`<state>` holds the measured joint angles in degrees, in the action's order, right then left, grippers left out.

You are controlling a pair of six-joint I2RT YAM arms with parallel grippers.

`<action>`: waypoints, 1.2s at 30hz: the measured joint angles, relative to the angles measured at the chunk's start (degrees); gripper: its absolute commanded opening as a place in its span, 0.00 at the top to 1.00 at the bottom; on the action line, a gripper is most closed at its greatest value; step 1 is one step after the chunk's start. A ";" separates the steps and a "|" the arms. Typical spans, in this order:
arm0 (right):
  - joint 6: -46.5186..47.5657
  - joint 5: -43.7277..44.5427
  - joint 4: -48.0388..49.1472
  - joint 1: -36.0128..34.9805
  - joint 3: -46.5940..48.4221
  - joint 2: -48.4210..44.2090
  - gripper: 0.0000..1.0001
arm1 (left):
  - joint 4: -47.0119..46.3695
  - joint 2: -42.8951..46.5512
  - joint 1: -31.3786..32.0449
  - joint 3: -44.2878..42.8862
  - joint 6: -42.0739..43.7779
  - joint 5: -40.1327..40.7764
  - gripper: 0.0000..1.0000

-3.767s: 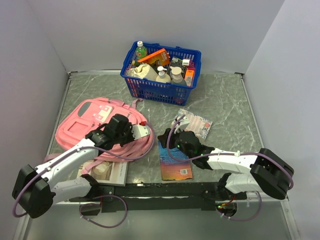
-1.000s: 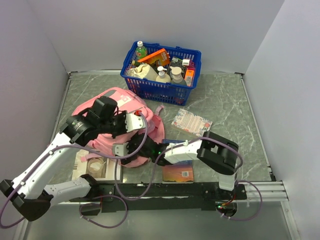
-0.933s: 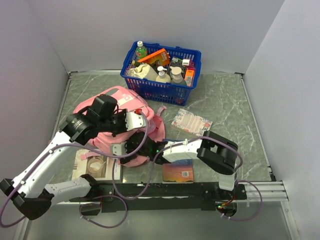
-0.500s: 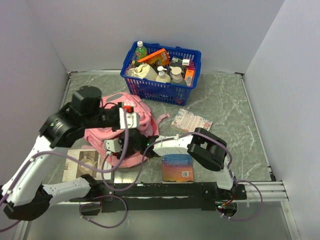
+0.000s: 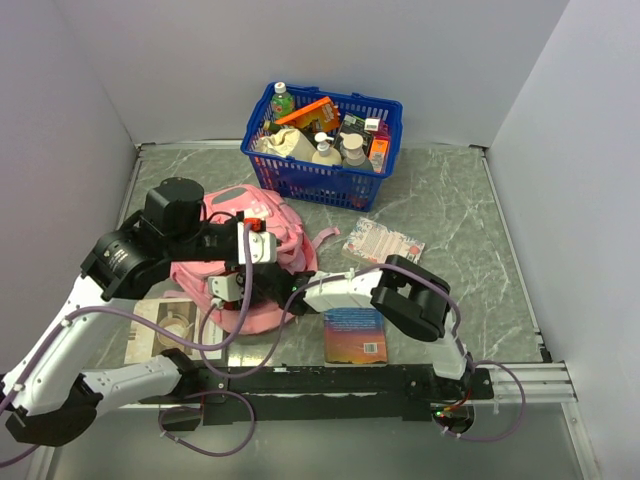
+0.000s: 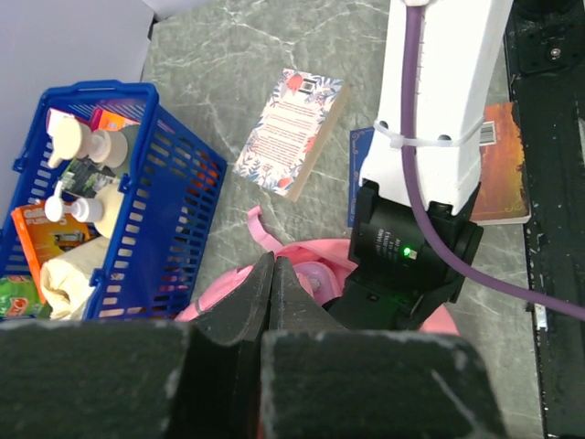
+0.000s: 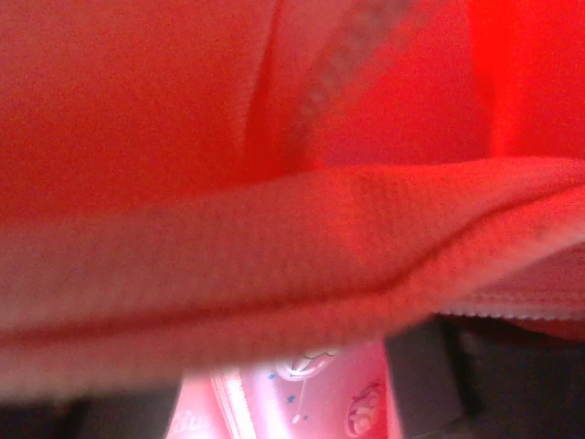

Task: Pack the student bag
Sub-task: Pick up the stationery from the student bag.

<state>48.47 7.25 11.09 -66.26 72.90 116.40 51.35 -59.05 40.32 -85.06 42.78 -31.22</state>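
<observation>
**Inspector:** Nearest the bases, a book with a sunset cover [image 5: 355, 336] lies flat on the table [image 5: 450, 230], unpacked. A second book [image 5: 160, 326] lies at the near-left edge of the student bag [image 5: 192, 276]. State of the right gripper [image 5: 287, 300]?

**Operator:** Tucked in at the bag's near edge. Its wrist view is filled with pink fabric and a zip line, pressed close. Its jaws stand well open, and they do not have hold of anything.

**Inspector:** And the bag itself?

**Operator:** Left of centre on the table, bunched up and raised at its top. The left gripper [image 6: 272, 274] is above it, jaws pinched fully together, with pink cloth right at the tips. I judge it has a fold of the bag.

**Inspector:** The step in hand, as I judge it, is opening the bag's mouth so goods can go in. Recommendations — hold the left lift steady, high enough to put the opening under tension. Work the right fingers along the zip edge, not into the loose strap [image 6: 263, 225] trailing on the far side. Confirm a clear gap before fetching anything.

**Operator:** Beyond the bag?

**Inspector:** A floral-covered book [image 5: 382, 242] lies near the strap's end. The blue basket [image 5: 325, 178] of bottles and packets stands at the far wall, well apart from the grippers.
</observation>
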 measured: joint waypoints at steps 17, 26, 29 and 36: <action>-4.87 4.11 9.09 0.57 -16.87 -12.48 0.78 | -3.85 5.38 0.00 13.11 -2.14 4.85 0.99; -9.01 7.04 5.25 -0.61 -22.86 -23.04 0.82 | -10.25 6.69 -1.05 25.38 -1.97 10.47 0.99; -9.07 8.07 4.07 -1.16 -23.69 -25.27 0.84 | -12.41 6.67 -2.78 28.02 -2.86 12.04 0.99; -7.67 10.67 -1.07 -3.65 -24.59 -30.73 0.87 | -11.43 3.69 -4.87 28.46 -2.95 11.30 0.99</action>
<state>40.80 17.91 10.02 -69.91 48.31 85.67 39.92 -55.35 35.44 -56.60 39.83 -19.92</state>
